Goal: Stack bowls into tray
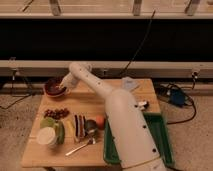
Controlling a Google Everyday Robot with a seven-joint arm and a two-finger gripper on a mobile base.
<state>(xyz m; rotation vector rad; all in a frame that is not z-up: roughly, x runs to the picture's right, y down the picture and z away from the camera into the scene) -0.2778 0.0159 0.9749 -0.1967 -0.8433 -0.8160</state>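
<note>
A dark maroon bowl (51, 88) sits at the far left corner of the wooden table (115, 97). My gripper (62, 89) is at the bowl's right rim, at the end of the white arm (100, 90) that reaches across the table from the lower right. The gripper's tip is pale against the bowl, and I cannot tell whether it touches the rim. The dark green tray (161, 134) lies at the table's right front, partly hidden behind the arm's thick base.
On the left front stand a white lidded cup (46, 136), green fruit (48, 122), dark grapes (56, 113), a striped block (79, 125), a metal cup (91, 128), a small orange thing (101, 120) and a spoon (80, 147). A pale cloth (129, 84) lies at the back.
</note>
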